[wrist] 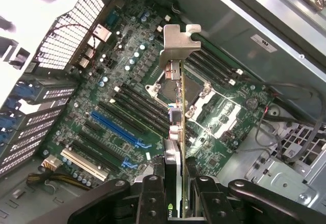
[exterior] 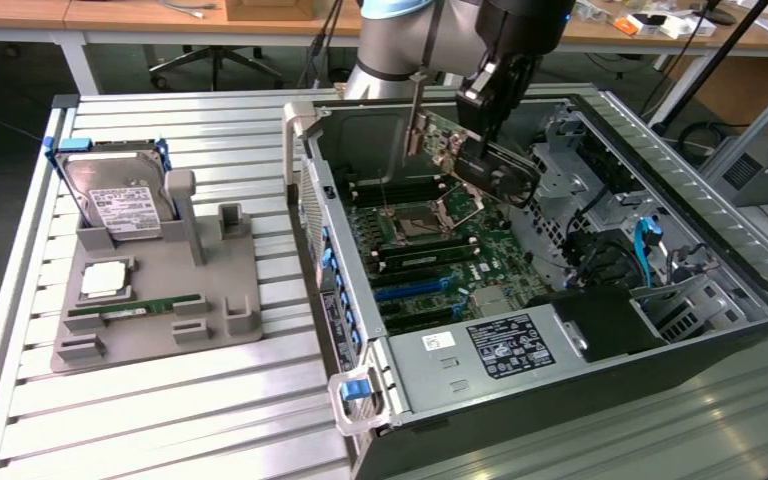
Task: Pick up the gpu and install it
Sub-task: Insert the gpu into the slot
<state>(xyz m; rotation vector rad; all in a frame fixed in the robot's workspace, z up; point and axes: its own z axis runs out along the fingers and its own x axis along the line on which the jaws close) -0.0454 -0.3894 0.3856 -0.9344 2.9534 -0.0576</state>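
Observation:
My gripper (exterior: 488, 118) hangs inside the open computer case (exterior: 357, 330), shut on the gpu (exterior: 471, 160). The card is a dark board with a silver end bracket (exterior: 415, 120), held tilted above the motherboard (exterior: 458, 255), apart from it. In the wrist view the gpu (wrist: 175, 117) appears edge-on, its silver bracket (wrist: 178, 43) pointing away from me, and my two black fingers (wrist: 153, 198) clamp its near end at the gripper (wrist: 178, 186). Below it lie the motherboard's processor socket and a long blue slot (wrist: 114, 127).
A grey fixture (exterior: 157, 330) at the exterior view's left carries a hard drive in a blue frame (exterior: 117, 200), a processor (exterior: 104, 280) and a green memory stick (exterior: 137, 310). Drive cages and cables (exterior: 624, 250) line the case's far side. The table is slatted metal (exterior: 171, 420).

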